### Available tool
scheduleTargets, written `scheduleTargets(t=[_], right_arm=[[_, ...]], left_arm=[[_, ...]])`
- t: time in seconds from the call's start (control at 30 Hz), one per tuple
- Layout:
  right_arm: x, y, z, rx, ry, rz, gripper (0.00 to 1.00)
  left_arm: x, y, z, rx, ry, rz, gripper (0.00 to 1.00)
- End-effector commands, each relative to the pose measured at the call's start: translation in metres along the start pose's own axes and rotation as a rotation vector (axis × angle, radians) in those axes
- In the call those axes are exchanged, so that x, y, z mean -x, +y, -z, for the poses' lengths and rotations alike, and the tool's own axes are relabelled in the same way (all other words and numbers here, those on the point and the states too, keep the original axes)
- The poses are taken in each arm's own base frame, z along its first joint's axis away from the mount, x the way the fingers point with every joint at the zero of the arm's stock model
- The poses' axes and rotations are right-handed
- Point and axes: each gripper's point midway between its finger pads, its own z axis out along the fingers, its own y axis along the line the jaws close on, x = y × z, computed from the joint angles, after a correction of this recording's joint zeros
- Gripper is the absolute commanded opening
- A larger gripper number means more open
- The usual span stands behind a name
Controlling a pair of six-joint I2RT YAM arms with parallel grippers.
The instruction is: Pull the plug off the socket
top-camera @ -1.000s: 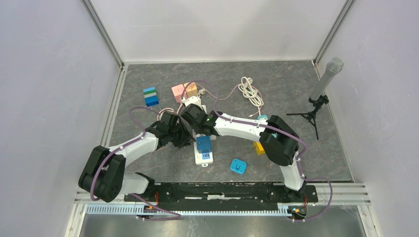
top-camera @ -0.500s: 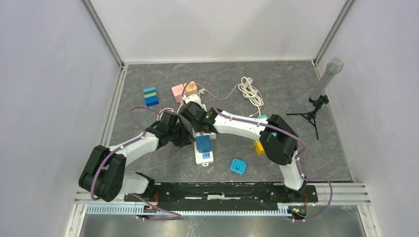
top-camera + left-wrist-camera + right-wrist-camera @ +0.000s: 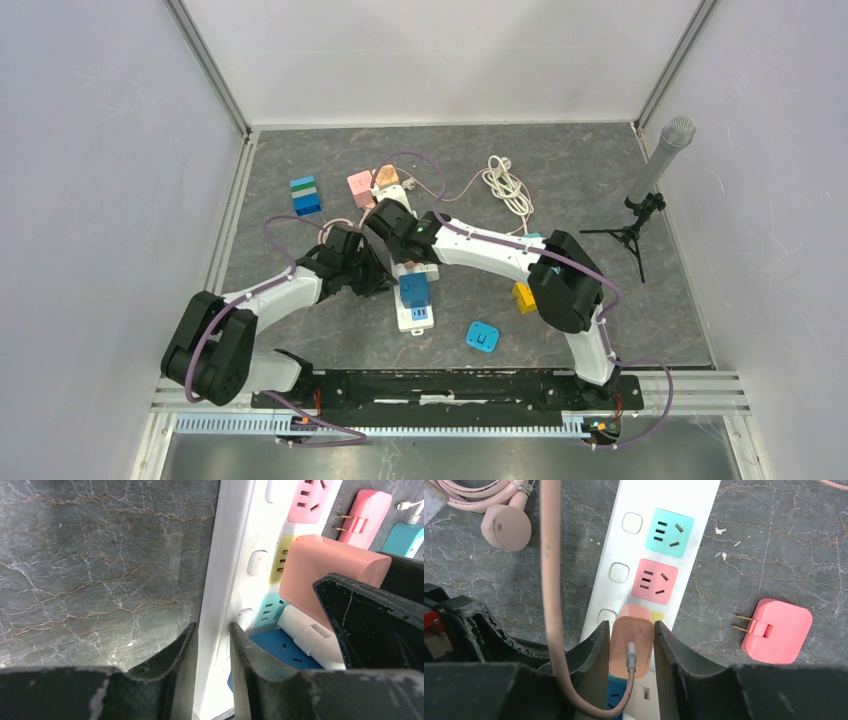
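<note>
A salmon plug (image 3: pixel 631 645) with a pink cable stands at the yellow socket of the white power strip (image 3: pixel 674 500). My right gripper (image 3: pixel 631 626) is shut on the plug, one finger against each side. In the left wrist view the same plug (image 3: pixel 330 565) shows over the yellow socket. My left gripper (image 3: pixel 212 627) is shut on the long edge of the strip (image 3: pixel 235 540). In the top view both grippers, the left (image 3: pixel 378 282) and the right (image 3: pixel 404 258), meet over the strip (image 3: pixel 413 318) at the table's middle. Whether the plug's prongs are seated is hidden.
A blue adapter (image 3: pixel 413 290) and a white plug (image 3: pixel 310 635) sit on the strip near my fingers. A pink adapter (image 3: pixel 776 630) lies beside the strip. A blue square adapter (image 3: pixel 483 336), yellow block (image 3: pixel 523 297), stacked bricks (image 3: pixel 305 196), coiled white cable (image 3: pixel 508 185) and microphone tripod (image 3: pixel 640 215) stand around.
My right wrist has stayed at about the same spot over the table. The left arm and the strip have hardly moved.
</note>
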Motion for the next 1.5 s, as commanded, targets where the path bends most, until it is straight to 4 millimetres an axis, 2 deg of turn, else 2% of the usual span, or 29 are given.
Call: scheduleTargets(t=[0.0, 0.1, 0.2, 0.27, 0.43, 0.57, 0.63, 0.7, 0.83, 1.07, 1.13, 1.33, 1.43, 1.47], right_arm=[[0.079, 0.008, 0.049, 0.087, -0.223, -0.11, 0.0], [0.1, 0.0, 0.07, 0.099, -0.295, -0.123, 0.0], [0.115, -0.018, 0.089, 0.084, -0.357, -0.14, 0.0], [0.119, -0.034, 0.095, 0.07, -0.375, -0.159, 0.0], [0.116, -0.075, 0.094, 0.064, -0.386, -0.183, 0.0], [0.105, -0.101, 0.079, 0.121, -0.364, -0.189, 0.0], [0.099, -0.106, 0.07, 0.174, -0.344, -0.18, 0.0], [0.091, -0.109, 0.059, 0.216, -0.308, -0.166, 0.0], [0.078, -0.122, 0.031, 0.256, -0.24, -0.188, 0.0], [0.058, -0.128, -0.024, 0.387, -0.118, -0.221, 0.08], [0.058, -0.127, -0.033, 0.431, -0.112, -0.224, 0.13], [0.05, -0.144, -0.063, 0.396, -0.022, -0.232, 0.18], [0.049, -0.152, -0.067, 0.397, -0.019, -0.249, 0.29], [0.048, -0.154, -0.068, 0.396, -0.016, -0.252, 0.36]], left_arm=[[-0.014, 0.053, -0.004, 0.209, 0.022, -0.004, 0.35], [-0.011, 0.044, -0.002, 0.178, 0.019, -0.007, 0.36], [-0.002, 0.026, 0.003, 0.125, 0.0, -0.025, 0.39], [0.006, 0.011, 0.009, 0.083, -0.016, -0.036, 0.4], [0.026, -0.033, 0.027, -0.046, -0.056, -0.084, 0.52], [0.049, -0.061, 0.049, -0.089, -0.127, -0.122, 0.65], [0.062, -0.064, 0.061, -0.058, -0.181, -0.128, 0.71], [0.074, -0.058, 0.072, 0.004, -0.241, -0.116, 0.75], [0.089, -0.036, 0.094, 0.127, -0.353, -0.088, 0.82], [0.081, -0.022, 0.105, 0.142, -0.38, -0.07, 0.89], [0.079, -0.019, 0.106, 0.142, -0.379, -0.06, 0.89], [0.075, -0.019, 0.107, 0.13, -0.368, -0.055, 0.9], [0.077, -0.02, 0.109, 0.127, -0.375, -0.06, 0.9], [0.078, -0.02, 0.109, 0.129, -0.378, -0.061, 0.9]])
